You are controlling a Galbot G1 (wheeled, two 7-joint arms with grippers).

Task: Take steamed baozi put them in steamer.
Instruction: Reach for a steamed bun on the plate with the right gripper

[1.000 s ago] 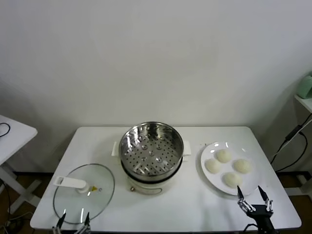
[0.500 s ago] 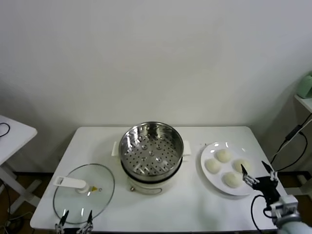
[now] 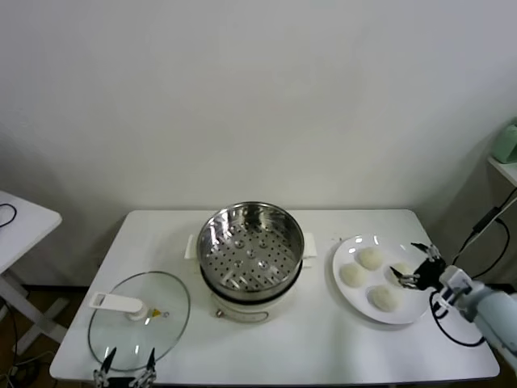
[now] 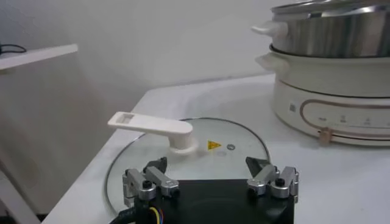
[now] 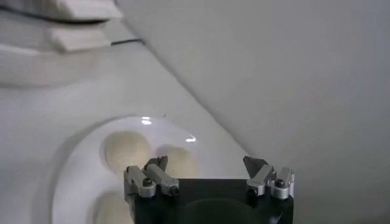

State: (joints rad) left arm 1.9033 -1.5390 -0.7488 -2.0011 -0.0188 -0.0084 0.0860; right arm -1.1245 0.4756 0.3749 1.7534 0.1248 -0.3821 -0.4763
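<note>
At the table's near left edge the left gripper (image 3: 123,377) waits parked over the rim of the glass lid (image 3: 139,320), its fingers spread and holding nothing; the lid lies flat with its white handle up, set aside so the basket is uncovered. In the middle, the steamer (image 3: 250,246) sits open and empty on its cream pot, its perforated floor bare and ready to receive. To its right the white plate (image 3: 349,252) carries the four steamed baozi (image 3: 370,259), clustered close but each apart from its neighbour, which leaves room for fingers to slip around one. Farthest right, the right gripper (image 3: 415,265) hangs at the plate's outer edge beside the rightmost bun, fingers wide apart and empty, seemingly lining up a first pick.
</note>
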